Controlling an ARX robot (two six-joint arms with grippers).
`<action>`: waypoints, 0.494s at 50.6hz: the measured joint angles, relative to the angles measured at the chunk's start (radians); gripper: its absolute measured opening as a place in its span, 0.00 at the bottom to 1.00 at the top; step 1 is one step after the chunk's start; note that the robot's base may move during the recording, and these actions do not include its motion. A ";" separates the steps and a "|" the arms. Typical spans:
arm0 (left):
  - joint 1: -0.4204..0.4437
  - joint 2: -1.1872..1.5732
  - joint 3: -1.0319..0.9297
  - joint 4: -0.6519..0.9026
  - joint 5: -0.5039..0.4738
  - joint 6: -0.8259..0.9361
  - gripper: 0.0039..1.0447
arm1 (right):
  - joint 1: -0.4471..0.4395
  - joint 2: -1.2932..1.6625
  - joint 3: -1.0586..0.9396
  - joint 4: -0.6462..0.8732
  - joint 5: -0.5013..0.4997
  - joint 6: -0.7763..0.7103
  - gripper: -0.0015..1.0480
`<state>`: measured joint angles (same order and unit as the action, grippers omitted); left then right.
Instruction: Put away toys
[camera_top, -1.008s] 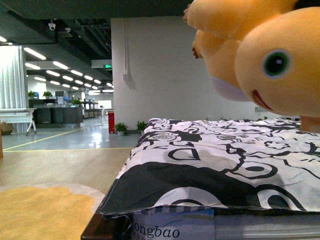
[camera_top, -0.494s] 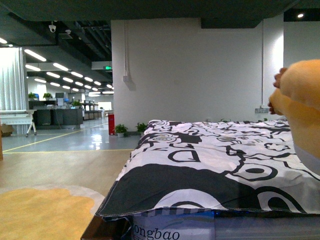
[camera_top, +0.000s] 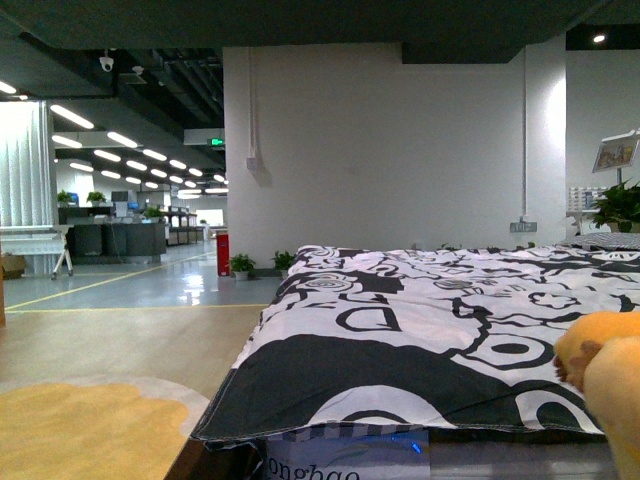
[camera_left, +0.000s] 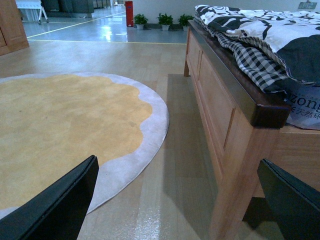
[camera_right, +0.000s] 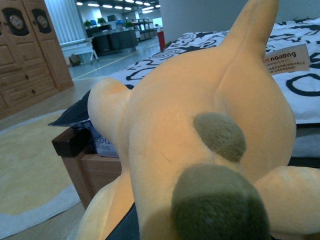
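The orange-yellow plush animal (camera_right: 200, 125) fills the right wrist view, showing its rounded back, two dark spots and a white tag. My right gripper is shut on it, with its fingers hidden under the plush. In the front view only a bit of the plush animal (camera_top: 610, 385) shows, at the bottom right corner in front of the bed. My left gripper (camera_left: 175, 200) is open and holds nothing. It hangs low over the wooden floor beside the bed's corner, with one dark finger (camera_left: 57, 200) at each side of the view.
A wooden bed frame (camera_left: 225, 115) carries a black-and-white patterned duvet (camera_top: 420, 330). A round yellow rug (camera_left: 60, 120) with a grey border lies on the floor to the left. Wooden cabinets (camera_right: 30, 50) stand beyond the rug. An open hall stretches behind.
In the front view the plush animal dropped from the top right, past the right edge, down to the bottom right corner. The bed and wall behind it are now uncovered.
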<state>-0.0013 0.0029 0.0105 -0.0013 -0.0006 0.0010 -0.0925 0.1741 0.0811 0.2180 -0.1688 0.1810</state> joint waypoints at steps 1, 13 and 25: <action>0.000 0.000 0.000 0.000 0.000 0.000 0.95 | 0.015 -0.002 -0.006 0.003 0.012 -0.004 0.16; 0.000 0.000 0.000 0.000 0.000 0.000 0.95 | 0.121 -0.011 -0.034 0.017 0.053 -0.040 0.16; 0.000 0.000 0.000 0.000 0.000 0.000 0.95 | 0.121 -0.012 -0.034 0.018 0.060 -0.043 0.16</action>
<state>-0.0013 0.0029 0.0105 -0.0013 -0.0006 0.0010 0.0288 0.1619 0.0467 0.2356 -0.1085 0.1375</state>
